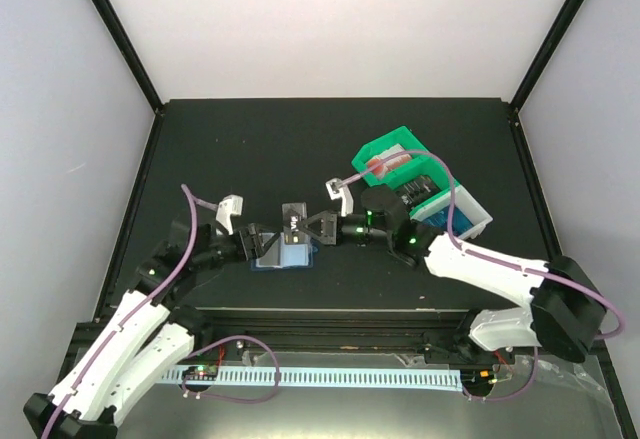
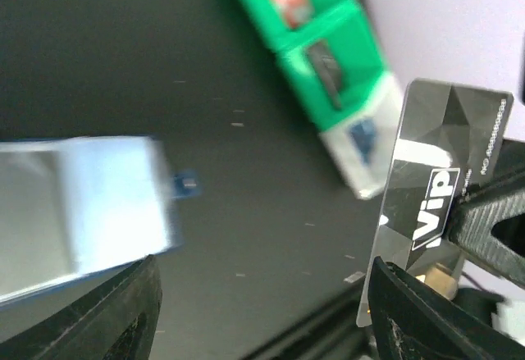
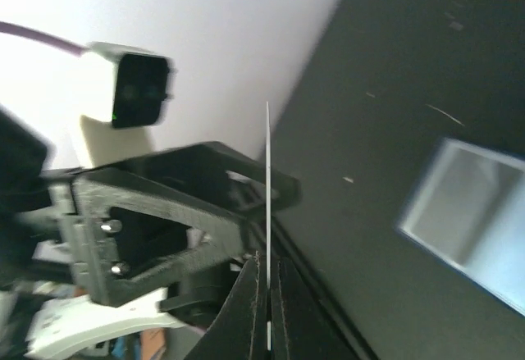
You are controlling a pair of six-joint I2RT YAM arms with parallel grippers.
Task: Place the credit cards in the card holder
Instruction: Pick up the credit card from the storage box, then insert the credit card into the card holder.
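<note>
From above, the right end effector [image 1: 306,227] is clamped on a glossy dark-grey rectangular plastic card [image 1: 293,215], which it holds off the black surface [image 1: 250,149]. Just beneath the card, between the two arms, the opened pale-blue fabric card holder [image 1: 285,256] lies flat. The left end effector [image 1: 258,242] sits at its left edge. Behind the right end effector stands a green-and-white plastic compartment bin [image 1: 440,189], and broad dark surface stretches ahead of both.

The left wrist view shows the left end effector [image 2: 262,319] with its fingers spread wide and nothing between them. The card holder [image 2: 82,204] lies beside its left finger, snap tab [image 2: 187,184] pointing toward the card [image 2: 435,196]. The card stands near its right finger, long axis upright and slightly tilted. Its white "ViP" print is legible only here.

In the right wrist view the card [image 3: 267,180] is edge-on, a thin line rising from the closed tips of the right end effector [image 3: 267,286]. The card holder [image 3: 467,212] lies blurred to the right, well apart.
</note>
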